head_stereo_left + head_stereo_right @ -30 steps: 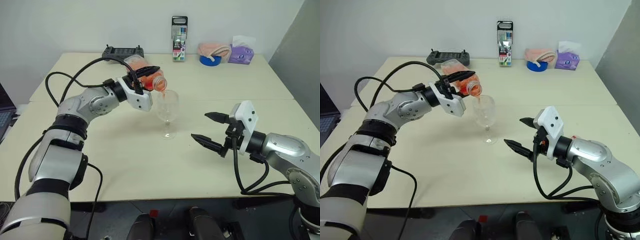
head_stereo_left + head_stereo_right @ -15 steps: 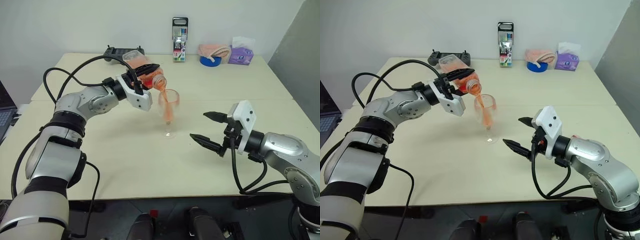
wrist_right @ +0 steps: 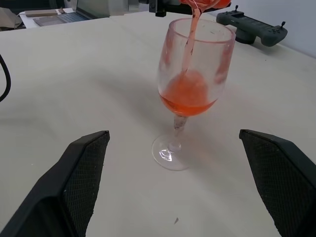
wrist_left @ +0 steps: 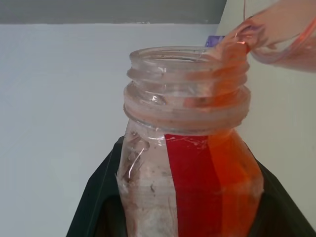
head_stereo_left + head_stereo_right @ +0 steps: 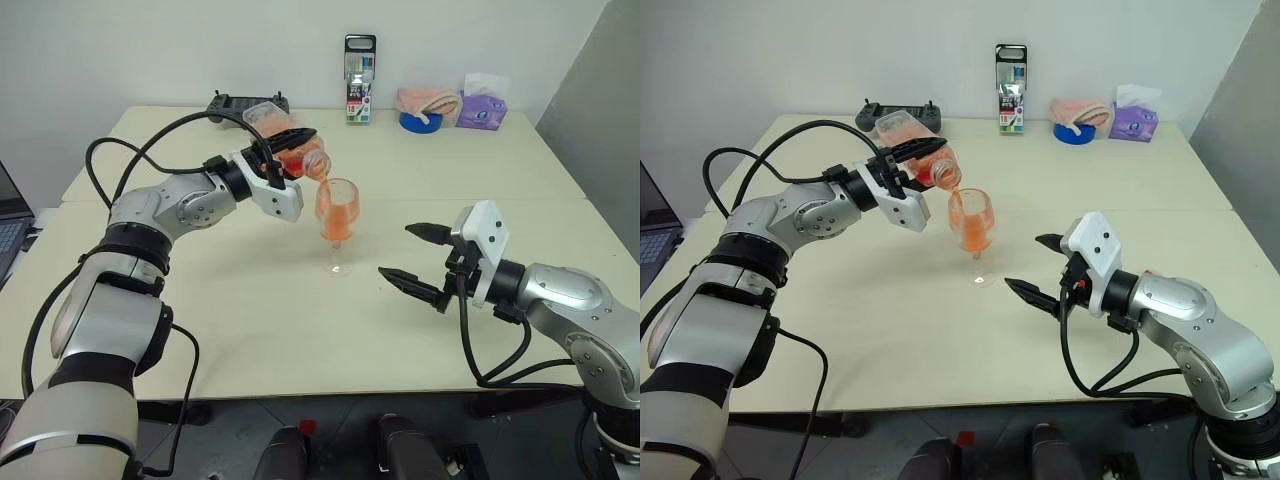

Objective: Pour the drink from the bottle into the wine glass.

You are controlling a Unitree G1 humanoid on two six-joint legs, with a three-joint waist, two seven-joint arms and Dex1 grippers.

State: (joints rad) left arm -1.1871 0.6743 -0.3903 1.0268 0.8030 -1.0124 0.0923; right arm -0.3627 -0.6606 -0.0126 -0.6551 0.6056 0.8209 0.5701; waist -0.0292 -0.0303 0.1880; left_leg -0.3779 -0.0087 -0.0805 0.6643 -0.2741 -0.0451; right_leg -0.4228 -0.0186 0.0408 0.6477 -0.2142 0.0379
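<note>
The bottle (image 5: 283, 140) is clear with a red label strip and has no cap on. It lies tilted in my left gripper (image 5: 300, 152), which is shut on its body, and its mouth is over the rim of the wine glass (image 5: 339, 215). The orange drink (image 3: 187, 98) streams from the mouth (image 4: 187, 74) into the bowl, which is partly filled. The glass stands upright on the cream table (image 5: 250, 320). To the right of the glass, my right gripper (image 5: 397, 250) is open and empty, its fingers pointing at the glass.
Along the table's far edge are a black controller (image 5: 245, 102), a tall marker pack (image 5: 359, 78), a blue tape roll (image 5: 420, 121) under a pink cloth (image 5: 427, 98), and a purple tissue pack (image 5: 483, 106). A laptop (image 5: 8, 215) sits past the left edge.
The drink has started to flow from the bottle. The glass has gone from empty to partly filled with orange liquid. Both arms have stayed in place.
</note>
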